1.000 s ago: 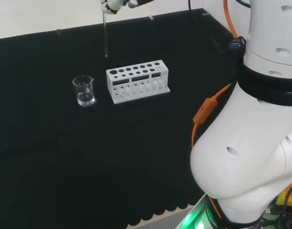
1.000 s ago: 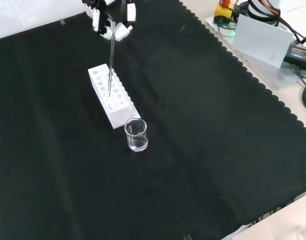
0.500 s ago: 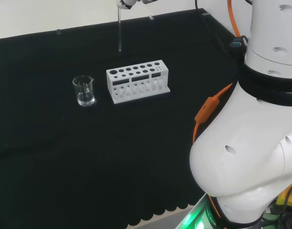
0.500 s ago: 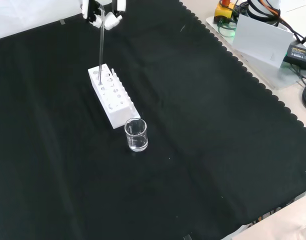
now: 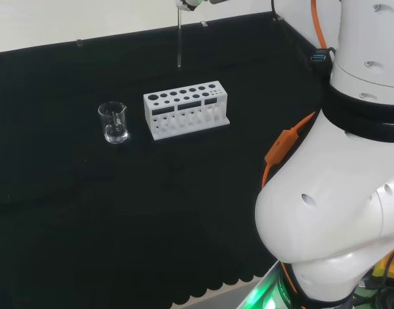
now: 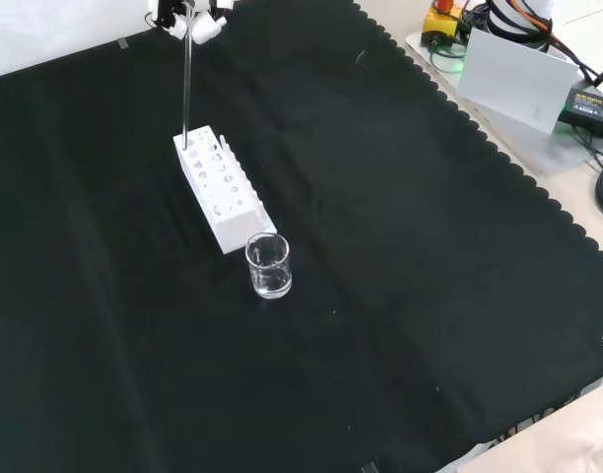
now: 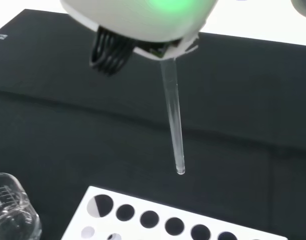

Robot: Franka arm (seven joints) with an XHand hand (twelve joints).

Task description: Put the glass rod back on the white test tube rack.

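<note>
Hand sits at top edge of front view, high above cloth, fingers curled & pointing down, pinching sth thin. In head view fingertips peek in at top; arm's white links bulk at right.

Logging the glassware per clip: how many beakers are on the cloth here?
1. A single clear beaker stands on the black cloth just left of the white rack in the head view; in the front view it sits in front of the rack's near end.
</note>
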